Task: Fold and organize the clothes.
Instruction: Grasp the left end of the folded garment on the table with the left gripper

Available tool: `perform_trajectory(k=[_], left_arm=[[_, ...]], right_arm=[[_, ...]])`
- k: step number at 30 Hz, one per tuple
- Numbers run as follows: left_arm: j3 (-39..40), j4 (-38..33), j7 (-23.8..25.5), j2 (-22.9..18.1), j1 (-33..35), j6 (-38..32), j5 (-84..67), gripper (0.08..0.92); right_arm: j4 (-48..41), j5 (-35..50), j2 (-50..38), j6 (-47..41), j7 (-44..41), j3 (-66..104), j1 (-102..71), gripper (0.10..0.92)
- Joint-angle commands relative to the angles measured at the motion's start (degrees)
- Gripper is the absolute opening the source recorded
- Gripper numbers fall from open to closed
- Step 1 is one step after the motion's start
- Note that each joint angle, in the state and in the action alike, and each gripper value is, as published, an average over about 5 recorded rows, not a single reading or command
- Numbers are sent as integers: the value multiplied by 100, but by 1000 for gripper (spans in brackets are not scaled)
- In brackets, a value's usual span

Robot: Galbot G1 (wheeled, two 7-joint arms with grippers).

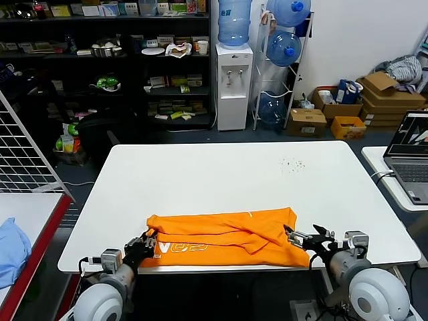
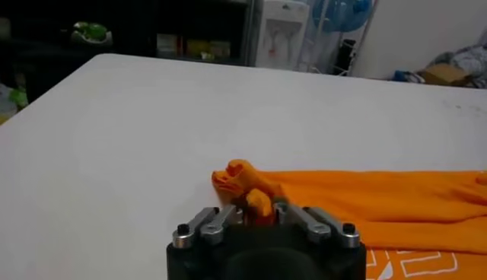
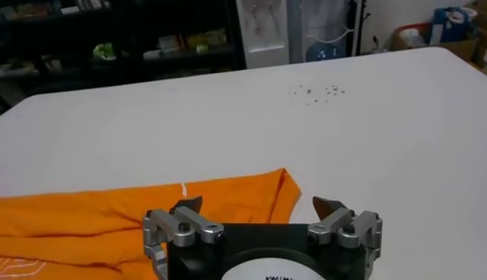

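— Both hands sit at the near table edge. What about the shirt?

— Shirt (image 1: 224, 237) lies folded into a long orange band across the near part of the white table (image 1: 227, 174), pale lettering showing at its left end by the near edge.

— Left hand (image 1: 142, 245)?

— At the shirt's left end, with a bunched bit of orange fabric between its fingers (image 2: 221, 221) — whether it grips or has let go, I cannot tell.

— And the right hand (image 1: 302, 239)?

— Released, fingers (image 3: 186, 207) spread wide, at the shirt's right end; one fingertip looks over the fabric's edge, the other over bare table.

— Anything else nearby?

— A light blue cloth (image 1: 12, 247) on the side table to the left, a laptop (image 1: 409, 157) to the right.
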Motion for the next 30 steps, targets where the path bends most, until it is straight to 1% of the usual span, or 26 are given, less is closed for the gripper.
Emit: perform_trajectory(k=[1, 4, 12, 17, 20, 23, 25, 28, 30], left_arm=[[-8, -116, -21, 290, -80, 162, -805, 363], [7, -103, -68, 280, -155, 226, -1000, 450], [50, 87, -114, 101, -293, 259, -1129, 675], [82, 234, -127, -5, -349, 247, -1070, 838], [106, 269, -140, -58, -354, 224, -1008, 902], [128, 264, -122, -71, -329, 139, -893, 919], [142, 266, -103, -77, -312, 70, -800, 909], [155, 278, -80, -91, -296, 19, -703, 848], [158, 291, -73, -107, -291, -1, -661, 788]], right_arm=[[-9, -2, 14, -4, 10, -31, 24, 921], [-17, -5, 27, -6, 19, -60, 48, 921], [-1, -18, 32, -4, 20, -38, -8, 921], [6, -25, 43, -5, 25, -45, -11, 921], [5, -28, 46, -5, 30, -47, -11, 921], [-6, -33, 46, -2, 28, -43, -21, 921], [-11, -34, 46, -1, 27, -44, -23, 921], [-17, -33, 47, -1, 27, -49, -15, 921], [-21, -33, 45, -1, 27, -52, -13, 921]])
